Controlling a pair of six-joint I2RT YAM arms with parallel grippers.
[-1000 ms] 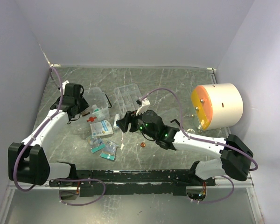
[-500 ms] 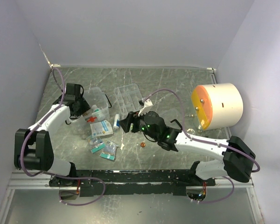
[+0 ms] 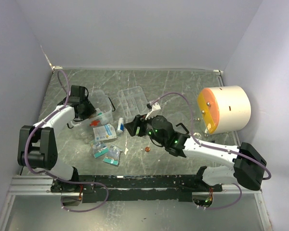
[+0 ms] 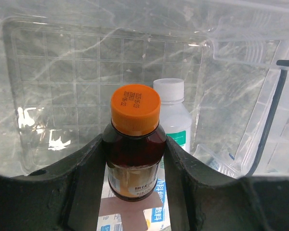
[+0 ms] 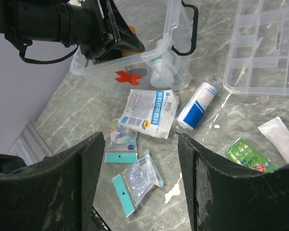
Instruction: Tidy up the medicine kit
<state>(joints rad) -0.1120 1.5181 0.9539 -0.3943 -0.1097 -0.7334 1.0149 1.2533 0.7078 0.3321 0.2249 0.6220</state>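
a red cross marks the front wall of the medicine kit. stamped digits on the orange cap of the brown bottle at the kit, and blue print on the white packet just before the kit, are too blurred to read.

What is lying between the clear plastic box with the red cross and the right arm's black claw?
A flat white printed packet and a blue-and-white roll lie there, near the clear box; the right wrist view shows it.
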